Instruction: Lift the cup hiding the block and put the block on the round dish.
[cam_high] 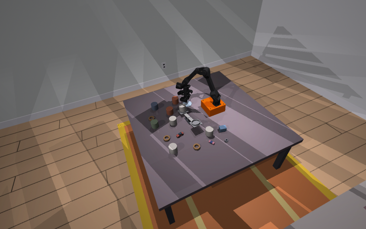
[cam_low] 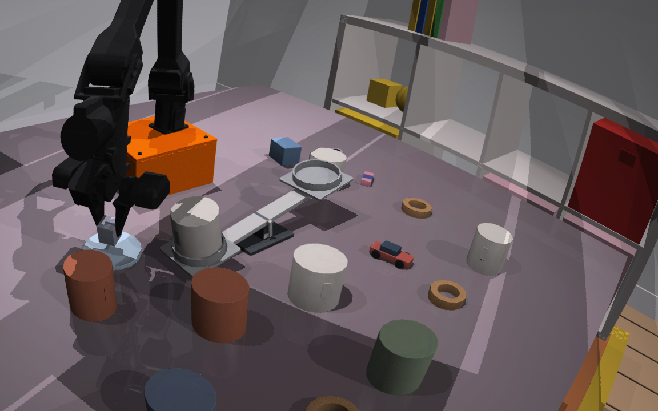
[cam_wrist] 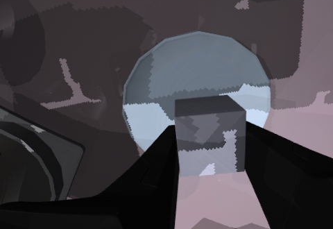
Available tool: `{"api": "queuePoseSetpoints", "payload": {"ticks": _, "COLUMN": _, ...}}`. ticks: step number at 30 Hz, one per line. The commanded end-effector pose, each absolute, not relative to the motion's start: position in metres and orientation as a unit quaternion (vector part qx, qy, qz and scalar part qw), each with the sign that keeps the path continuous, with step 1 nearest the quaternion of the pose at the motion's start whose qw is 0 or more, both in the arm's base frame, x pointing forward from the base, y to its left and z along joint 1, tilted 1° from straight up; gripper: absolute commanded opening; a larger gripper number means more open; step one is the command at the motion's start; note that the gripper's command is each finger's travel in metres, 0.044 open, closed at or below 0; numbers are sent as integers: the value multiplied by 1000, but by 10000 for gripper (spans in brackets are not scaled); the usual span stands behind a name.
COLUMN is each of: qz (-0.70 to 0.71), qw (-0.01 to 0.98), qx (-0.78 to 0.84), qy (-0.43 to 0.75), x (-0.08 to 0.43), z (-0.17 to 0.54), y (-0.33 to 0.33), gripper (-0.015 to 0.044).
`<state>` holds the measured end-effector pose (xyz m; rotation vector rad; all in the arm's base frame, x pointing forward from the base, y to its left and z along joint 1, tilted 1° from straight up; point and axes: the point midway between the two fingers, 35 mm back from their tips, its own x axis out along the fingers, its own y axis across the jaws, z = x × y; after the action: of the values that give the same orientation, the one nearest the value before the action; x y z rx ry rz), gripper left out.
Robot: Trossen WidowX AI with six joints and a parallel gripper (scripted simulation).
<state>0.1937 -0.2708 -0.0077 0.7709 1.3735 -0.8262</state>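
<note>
My gripper [cam_high: 184, 100] [cam_low: 109, 230] [cam_wrist: 205, 129] points down and is shut on a small grey block [cam_low: 108, 232] [cam_wrist: 210, 139]. The block is low over the pale blue round dish [cam_high: 189, 103] [cam_low: 129, 251] [cam_wrist: 205, 62]; I cannot tell whether it touches the dish. A grey-white cup [cam_high: 182, 108] [cam_low: 196, 229] stands on the lowered end of the balance [cam_high: 188, 117] [cam_low: 281, 206], beside the dish. The raised end's round holder [cam_high: 195, 122] [cam_low: 316, 176] is empty. A white cup [cam_high: 209, 131] [cam_low: 328, 156] stands on the table beyond that end. No cup is above the dish.
A terracotta cup [cam_high: 174, 100] [cam_low: 89, 288] stands close to the dish; another [cam_high: 169, 110] [cam_low: 220, 309] stands near the balance. White, green and dark blue cups, wooden rings, a red toy car [cam_high: 179, 134] [cam_low: 390, 254] and a blue box [cam_high: 222, 128] [cam_low: 285, 151] are farther off. The orange base [cam_high: 212, 106] [cam_low: 177, 166] carries the arm.
</note>
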Motion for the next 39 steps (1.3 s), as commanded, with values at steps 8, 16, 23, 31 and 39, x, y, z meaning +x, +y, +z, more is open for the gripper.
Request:
{"api": "queuePoseSetpoints", "payload": {"ticks": 8, "qz": -357, "qw": 629, "qx": 339, "qy": 602, "x": 193, "z": -27, "y": -269, "gripper": 0}}
{"api": "queuePoseSetpoints", "payload": {"ticks": 16, "qz": -361, "qw": 630, "qx": 337, "qy": 600, "x": 194, "z": -24, "y": -272, "gripper": 79}}
{"api": "queuePoseSetpoints", "payload": {"ticks": 23, "qz": -361, "qw": 630, "qx": 337, "qy": 600, "x": 194, "z": -24, "y": -272, "gripper": 263}}
{"api": "queuePoseSetpoints", "payload": {"ticks": 31, "qz": -360, "qw": 630, "qx": 337, "qy": 600, "x": 194, "z": -7, "y": -271, "gripper": 440}}
{"api": "queuePoseSetpoints", "payload": {"ticks": 39, "qz": -357, "qw": 629, "qx": 339, "qy": 602, "x": 192, "z": 33, "y": -267, "gripper": 440}}
